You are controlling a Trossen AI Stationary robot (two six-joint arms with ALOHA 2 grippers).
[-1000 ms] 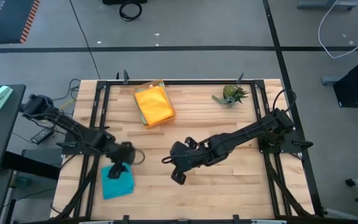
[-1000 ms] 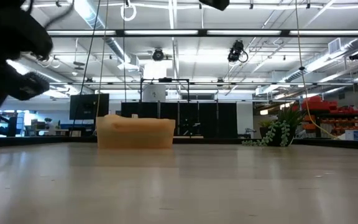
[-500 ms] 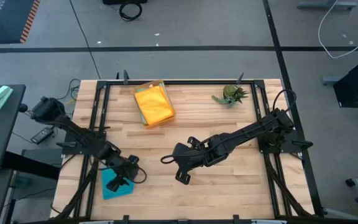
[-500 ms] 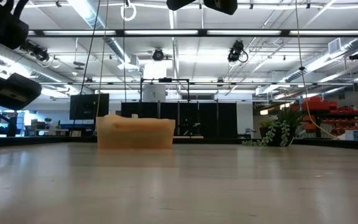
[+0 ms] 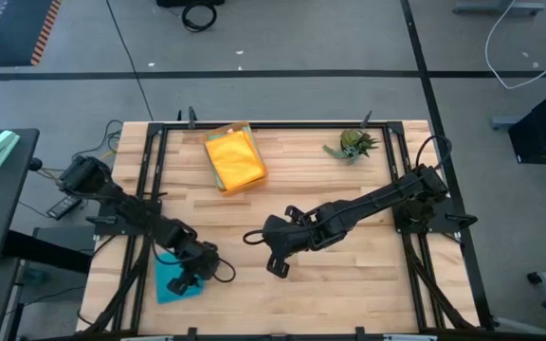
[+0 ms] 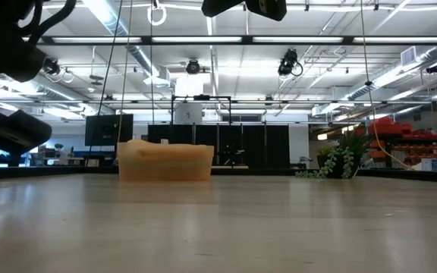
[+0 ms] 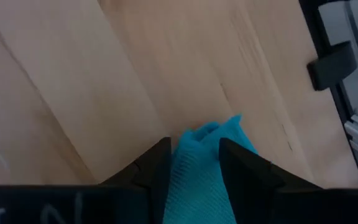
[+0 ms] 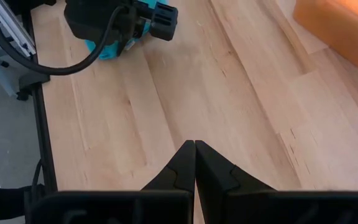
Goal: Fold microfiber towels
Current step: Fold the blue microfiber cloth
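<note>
Teal cloth fills the gap between the fingers of the left gripper: in the left wrist view a bunched corner of the teal towel rises between the two dark fingers, which are still apart, closing on it from either side. From above, that gripper sits low over the towel at the near left corner of the counter, and the towel lies partly under the arm, rumpled between the gripper's open fingers and flatter toward the counter's left edge. In the right wrist view the same gripper shows farther off, with teal cloth just beside it.

The right gripper hangs over bare wood near the middle of the counter, well apart from the teal towel, holding nothing; its fingers are pressed together, their tips meeting in a single seam.

Toward the far side of the counter, left of centre, the orange tray holds a yellow towel lying flat on top; a thin sliver of greenish cloth shows along the stack's left edge. In the low view the tray stands as a pale orange block on the far part of the counter. The small spiky plant stands near the far right corner, well apart from both grippers.
</note>
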